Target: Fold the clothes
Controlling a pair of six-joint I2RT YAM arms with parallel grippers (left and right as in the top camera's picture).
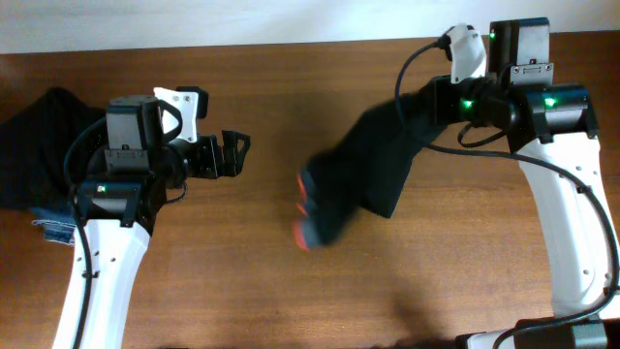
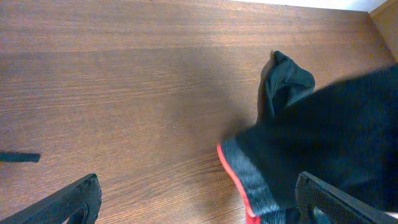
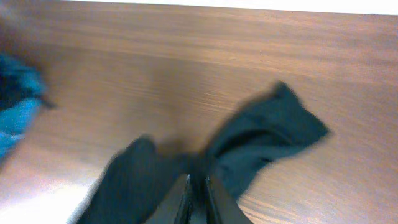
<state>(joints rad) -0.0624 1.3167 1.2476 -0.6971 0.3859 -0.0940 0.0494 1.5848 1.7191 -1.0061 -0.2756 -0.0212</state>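
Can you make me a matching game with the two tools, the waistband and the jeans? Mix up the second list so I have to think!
Things:
1. left tool
2. right tool
3. waistband
4. jeans

Matches:
A. red and grey
B. blue
C. wide open, holding nothing
D. pinching the black trousers

Pairs: 1-C, 2-D, 3-A, 4-B

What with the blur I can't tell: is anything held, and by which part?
The right gripper pinches the black trousers by leg fabric, away from the red waistband; the left gripper holds nothing.
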